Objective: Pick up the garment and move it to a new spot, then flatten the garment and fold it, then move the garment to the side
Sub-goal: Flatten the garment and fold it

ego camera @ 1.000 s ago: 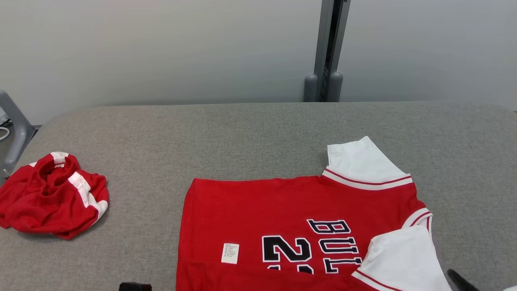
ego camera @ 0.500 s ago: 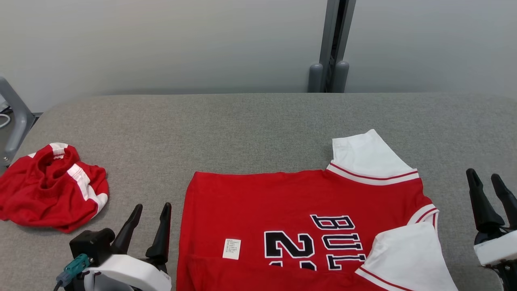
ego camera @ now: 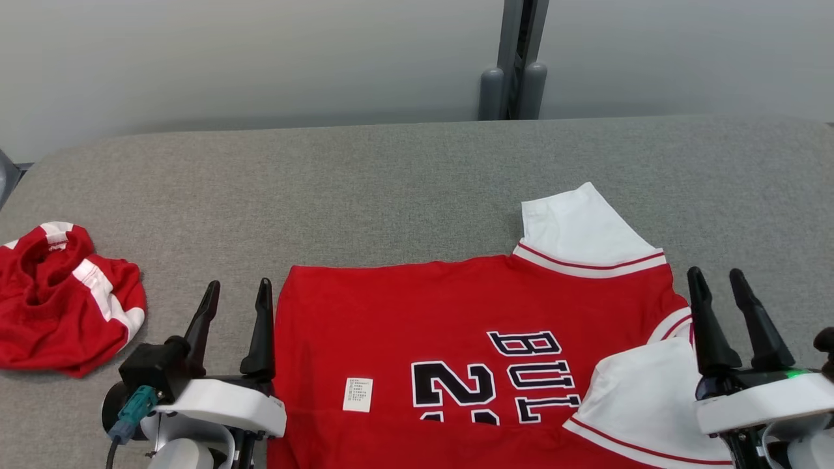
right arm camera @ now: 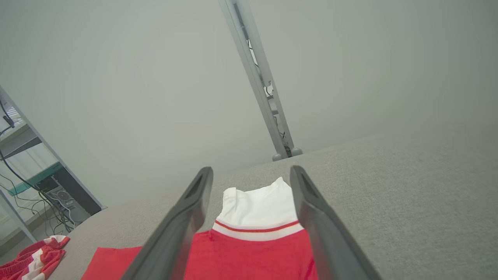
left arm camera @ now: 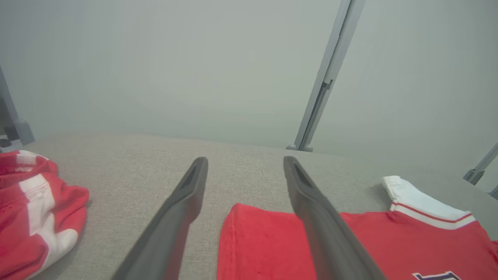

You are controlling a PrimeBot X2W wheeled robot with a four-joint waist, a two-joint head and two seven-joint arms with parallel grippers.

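My left gripper [ego camera: 238, 283] and right gripper [ego camera: 715, 271] stand spread and empty, flanking the red jersey [ego camera: 456, 319], which lies smooth on the grey woven tabletop [ego camera: 391, 182]. The head view gives its black lettering and white label [ego camera: 358, 395]; the right wrist view gives cabled shelving [right arm camera: 35, 179]. Crumpled red shorts [ego camera: 58, 312] lie to the left.

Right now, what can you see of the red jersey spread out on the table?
The jersey is red cloth with white short sleeves trimmed in red and white stripes. It lies flat on the grey table, hem toward the left gripper. The far sleeve points away; the near sleeve lies over the body. Black, white-edged lettering reads sideways, partly hidden by what looks like a folded near edge. A small white label sits beside it. The right gripper stands open at the other end.
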